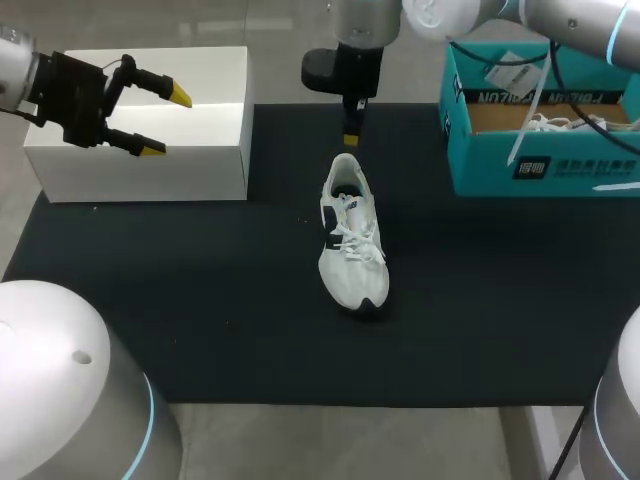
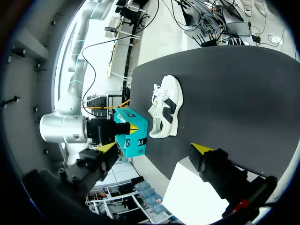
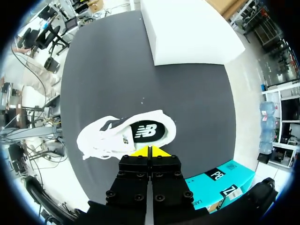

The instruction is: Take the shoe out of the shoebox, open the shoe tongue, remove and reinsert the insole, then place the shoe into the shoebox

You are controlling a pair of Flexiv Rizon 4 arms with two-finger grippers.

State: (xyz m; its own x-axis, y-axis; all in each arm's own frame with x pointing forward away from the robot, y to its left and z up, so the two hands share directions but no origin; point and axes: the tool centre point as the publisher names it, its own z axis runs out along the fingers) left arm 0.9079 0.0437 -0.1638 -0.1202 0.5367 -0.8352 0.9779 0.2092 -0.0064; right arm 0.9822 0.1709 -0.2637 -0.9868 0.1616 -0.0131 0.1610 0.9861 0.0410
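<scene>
While upright on black mat point(image 1: 200, 330), shoe point(image 1: 352, 250)

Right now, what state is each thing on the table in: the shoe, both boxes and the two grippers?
Shoe: out of the box, upright on the mat, insole in place.
Shoebox: open, no lid, white laces showing inside.
White box: no opening shows.
Left gripper: open, empty, above the white box.
Right gripper: shut, empty, above the shoe's heel.
</scene>
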